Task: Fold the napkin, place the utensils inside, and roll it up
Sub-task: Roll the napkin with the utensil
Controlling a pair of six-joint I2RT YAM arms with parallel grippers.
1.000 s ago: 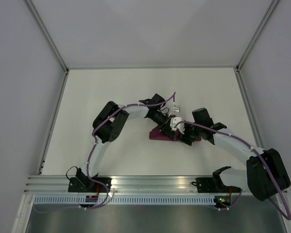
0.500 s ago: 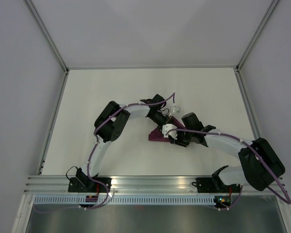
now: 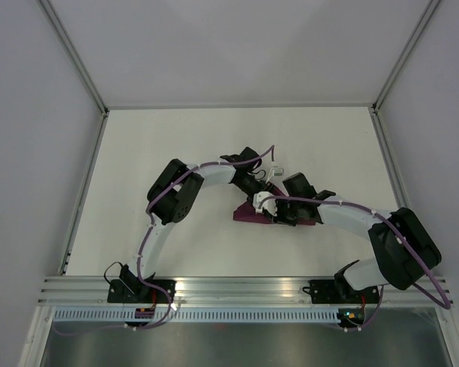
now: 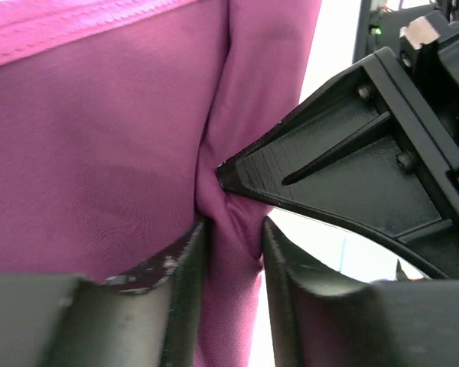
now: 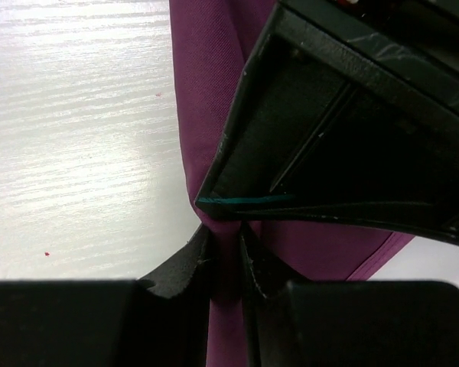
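Your napkin (image 3: pixel 247 214) sits bunched into a small purple-maroon heap near the middle of the table (image 3: pixel 176 145), a little toward the near side. Most of it is hidden under the two wrists in the overhead view. A dark wedge shows at its left end, a strip at its right end and a bit at its far side, lying on the white surface.

Your left gripper (image 3: pixel 258 196) comes in from the far left and meets the cloth at its far edge. In the left wrist view its fingers (image 4: pixel 185 267) stand either side of a raised ridge of fabric and touch it on both sides, so it is pinching a fold of the napkin. A stitched hem runs along the top of that view.

Your right gripper (image 3: pixel 271 209) reaches in from the right and meets the same heap just beside the left one. In the right wrist view its fingers (image 5: pixel 185 264) are drawn almost together on a thin pleat of the cloth. The tip of one right finger presses into the fabric directly above the left gripper's pinch, so the two grips are touching or nearly so.

A metal rail (image 3: pixel 237 287) runs along the near edge.
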